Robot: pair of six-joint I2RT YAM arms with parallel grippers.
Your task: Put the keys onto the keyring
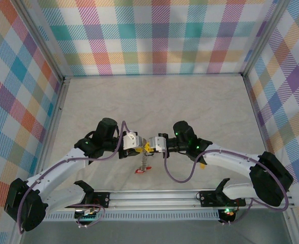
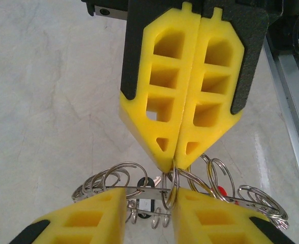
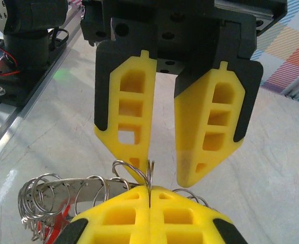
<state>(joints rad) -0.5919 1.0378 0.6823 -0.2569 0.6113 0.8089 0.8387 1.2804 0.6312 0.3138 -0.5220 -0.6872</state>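
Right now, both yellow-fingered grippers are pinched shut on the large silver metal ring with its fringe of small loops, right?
Not quite. The right gripper is pinched shut on the large silver metal ring, but the left gripper is open, its yellow fingers standing apart with a clear gap. The right wrist view shows it.

light: bright, even, from overhead | shadows: soft and faint on the table [image 1: 154, 101] | glare: pale streaks on the table in both wrist views, glints on the keyring [image 2: 139, 191] | focus: overhead sharp; nearest yellow fingers [image 3: 119, 216] slightly soft | distortion: mild bowing at overhead edges
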